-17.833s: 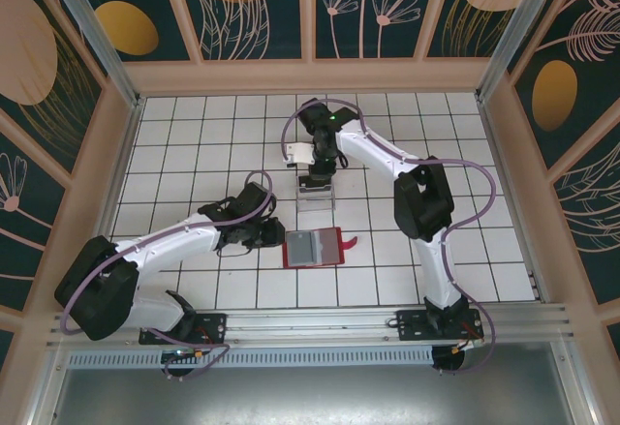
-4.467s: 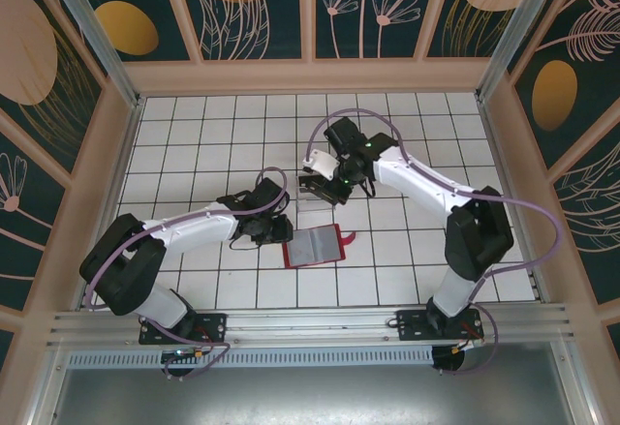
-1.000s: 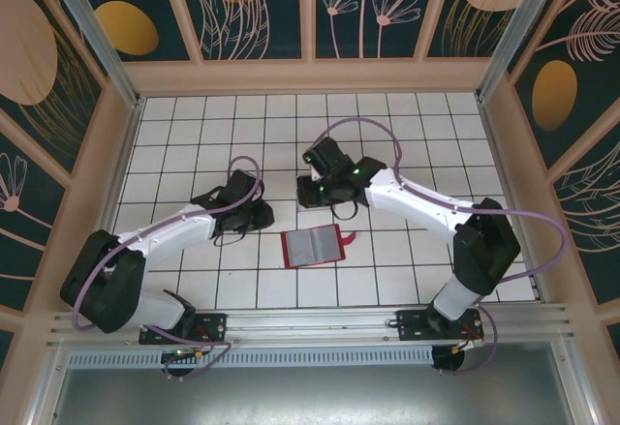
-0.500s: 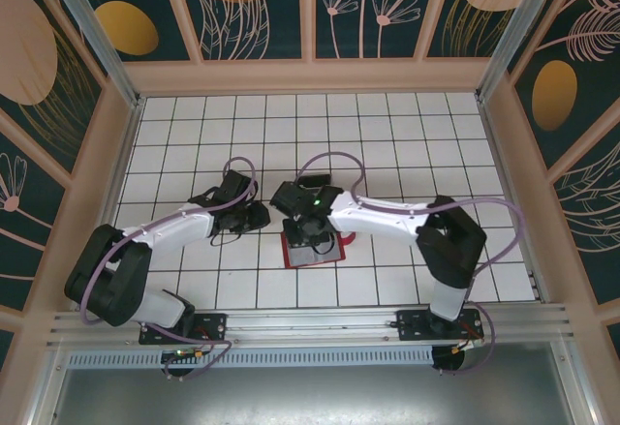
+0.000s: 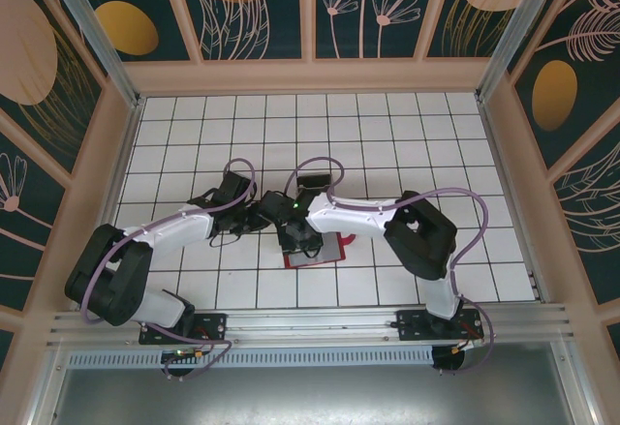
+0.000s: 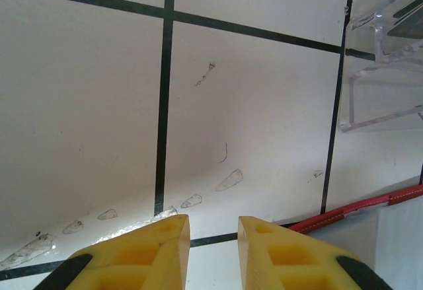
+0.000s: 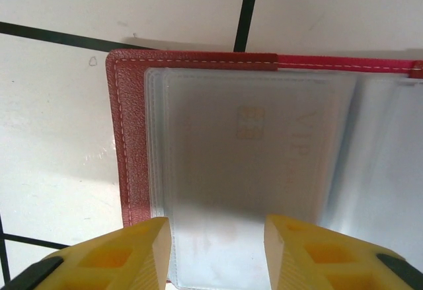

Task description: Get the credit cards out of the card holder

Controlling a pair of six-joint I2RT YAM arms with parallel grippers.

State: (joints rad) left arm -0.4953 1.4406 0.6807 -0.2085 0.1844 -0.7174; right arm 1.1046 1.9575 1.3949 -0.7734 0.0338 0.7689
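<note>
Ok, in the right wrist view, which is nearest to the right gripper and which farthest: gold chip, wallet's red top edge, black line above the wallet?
1. Gold chip, centre, just ahead of the right gripper.
2. Wallet's red top edge, above the chip.
3. Black line, topmost.

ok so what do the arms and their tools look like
The left arm and right arm both have white links with bulky black joints, and a purple cable loops along each. The left tool and right tool each have two blocky yellow fingers with hollow pockets and black trim at the base.
</note>
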